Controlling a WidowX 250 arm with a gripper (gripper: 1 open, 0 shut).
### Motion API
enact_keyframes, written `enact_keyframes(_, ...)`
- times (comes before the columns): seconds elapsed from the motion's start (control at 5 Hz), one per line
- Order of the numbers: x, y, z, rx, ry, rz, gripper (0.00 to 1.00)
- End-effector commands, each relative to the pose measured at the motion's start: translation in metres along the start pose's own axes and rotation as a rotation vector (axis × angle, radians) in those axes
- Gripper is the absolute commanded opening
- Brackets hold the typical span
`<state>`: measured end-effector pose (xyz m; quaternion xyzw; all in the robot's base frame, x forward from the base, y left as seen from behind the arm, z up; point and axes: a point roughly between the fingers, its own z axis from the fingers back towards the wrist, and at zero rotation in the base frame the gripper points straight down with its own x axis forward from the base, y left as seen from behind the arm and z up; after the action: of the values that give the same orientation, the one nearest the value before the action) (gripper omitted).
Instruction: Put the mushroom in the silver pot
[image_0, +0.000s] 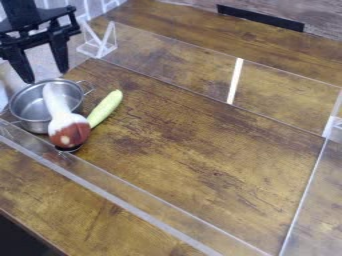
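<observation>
The two black fingers (30, 62) of the gripper (40, 60) hang apart with clear air between them and nothing clasped; they point down over the far left corner of the wooden table (201, 120). Just below and toward me sits the silver pot (30, 103), its shiny rim partly covered by the mushroom (64, 118). The mushroom is tipped over: its white stem slants up across the pot's near-right rim while the red-brown cap lies lower, at the pot's outer side, down by the tabletop. Whether the stem rests on the rim or merely crosses in front of it I cannot tell from here. The cap is not inside the pot.

Right beside the cap, touching or nearly so, a spoon (102, 106) with a yellow-green handle lies slanting away to the right; its bowl is hidden behind the mushroom.

A clear plastic barrier (160, 215) runs in a low frame round the working area, with a bright streak of reflected light on the boards farther back. No writing or label is readable anywhere.
</observation>
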<state>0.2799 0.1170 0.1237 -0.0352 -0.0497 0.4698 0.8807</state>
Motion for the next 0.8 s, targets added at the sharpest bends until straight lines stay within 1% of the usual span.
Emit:
enact_keyframes(0.0, 0.010, 0.001, 0.011, -0.011, -0.034, -0.044, 1.00)
enact_keyframes(0.2, 0.016, -0.003, 0.000, -0.002, -0.034, -0.066, 1.00)
enact_keyframes(0.6, 0.027, -0.011, -0.020, 0.007, -0.041, -0.079, 1.00)
